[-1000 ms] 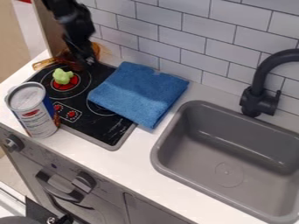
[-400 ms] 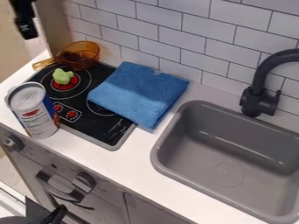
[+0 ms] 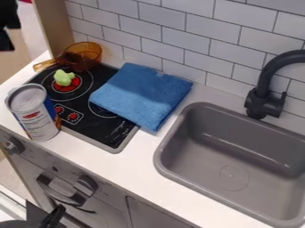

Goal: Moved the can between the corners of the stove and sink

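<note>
The gripper [image 3: 7, 33] hangs at the upper left edge of the camera view, beyond the wooden side panel and well above and left of the can. A tall can [image 3: 37, 116] with a blue and white label stands upright at the left front corner of the stove [image 3: 89, 129], with its pale round top facing up. The grey sink [image 3: 164, 153] is set into the counter at the right, apart from the can.
A folded blue towel [image 3: 142, 94] covers the stove's right part. On the left burner sits a green piece [image 3: 63, 78], with an amber pan [image 3: 89, 52] behind it. A dark faucet [image 3: 261, 100] rises behind the sink, and a tiled wall backs the counter.
Across the frames the gripper has moved left, from over the amber pan to the view's left edge. The can, towel, pan and green piece have kept their places.
</note>
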{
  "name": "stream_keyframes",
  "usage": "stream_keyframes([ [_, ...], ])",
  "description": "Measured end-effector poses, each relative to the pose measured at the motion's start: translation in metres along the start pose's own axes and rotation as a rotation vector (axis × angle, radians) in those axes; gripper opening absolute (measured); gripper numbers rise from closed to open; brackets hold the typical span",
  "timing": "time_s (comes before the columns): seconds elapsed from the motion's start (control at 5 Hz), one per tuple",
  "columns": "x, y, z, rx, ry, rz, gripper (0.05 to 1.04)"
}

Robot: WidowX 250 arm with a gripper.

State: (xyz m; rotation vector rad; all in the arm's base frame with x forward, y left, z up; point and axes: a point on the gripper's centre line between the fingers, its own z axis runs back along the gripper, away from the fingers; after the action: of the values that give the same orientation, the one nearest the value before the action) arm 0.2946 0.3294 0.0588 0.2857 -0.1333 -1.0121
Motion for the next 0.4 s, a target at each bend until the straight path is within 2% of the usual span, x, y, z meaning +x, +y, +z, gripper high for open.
stream_keyframes([
  [0.2,-0.011,-0.013,-0.006,-0.021,0.011,-0.125,1.001],
  [0.4,-0.024,-0.028,-0.018,-0.022,0.038,-0.200,1.001],
])
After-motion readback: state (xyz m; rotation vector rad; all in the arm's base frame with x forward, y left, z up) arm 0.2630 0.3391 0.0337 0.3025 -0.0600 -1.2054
